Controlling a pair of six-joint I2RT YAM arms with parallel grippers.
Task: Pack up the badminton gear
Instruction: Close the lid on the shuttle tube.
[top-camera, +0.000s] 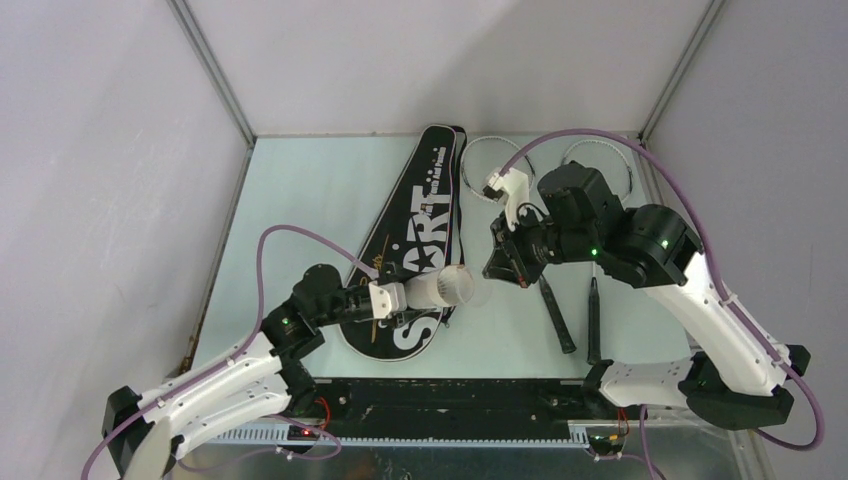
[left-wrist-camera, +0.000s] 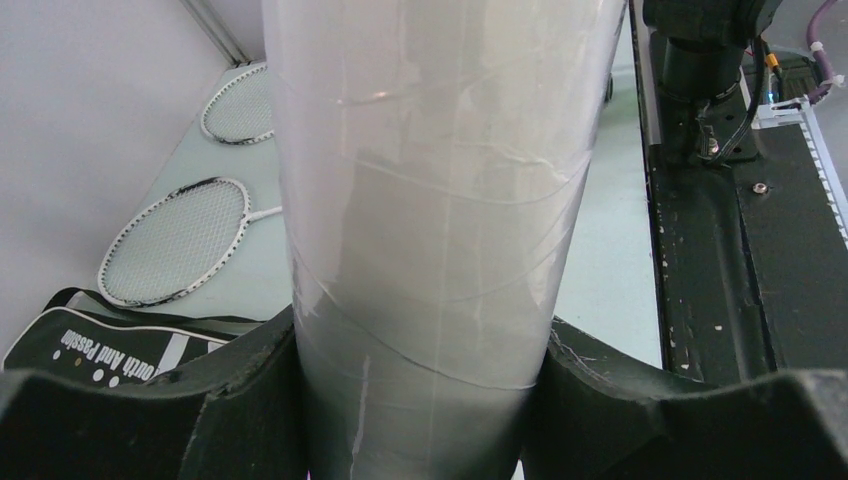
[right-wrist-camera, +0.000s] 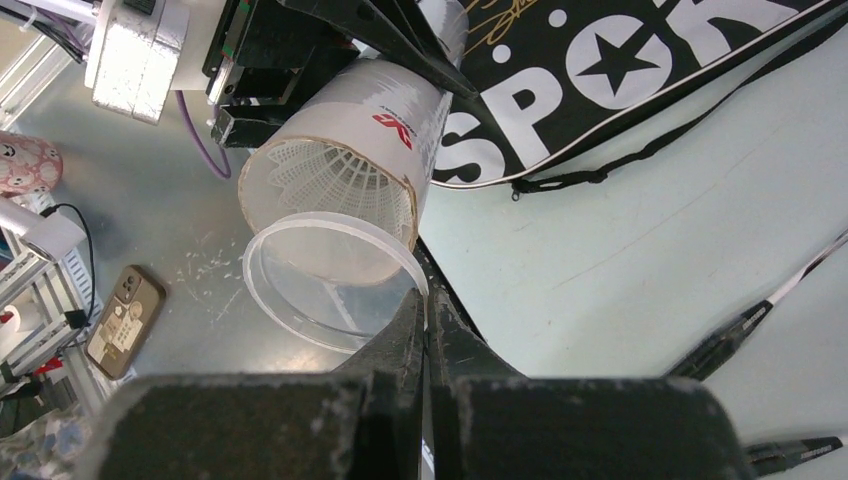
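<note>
Shuttlecock tube (top-camera: 437, 289) hangs level over the wide end of the bag (top-camera: 420, 215) near the surface's (top-camera: 300, 200) near edge, clamped in our left fingers (left-wrist-camera: 640, 410) so its open mouth faces the clear lid (right-wrist-camera: 300, 300) pinched in our closed right fingers (right-wrist-camera: 395, 350), likely for capping.

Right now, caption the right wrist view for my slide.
Right gripper pinches a clear lid at the tube's open mouth, shuttlecock feathers visible inside.

The tube (right-wrist-camera: 395, 100) is white with a small red mark, its lid (right-wrist-camera: 320, 300) clear. The bag (top-camera: 412, 225) is black with white lettering and a star. The rackets (left-wrist-camera: 175, 242) have silvery-white frames and gridded strings. The surface (right-wrist-camera: 620, 270) is pale green.
</note>
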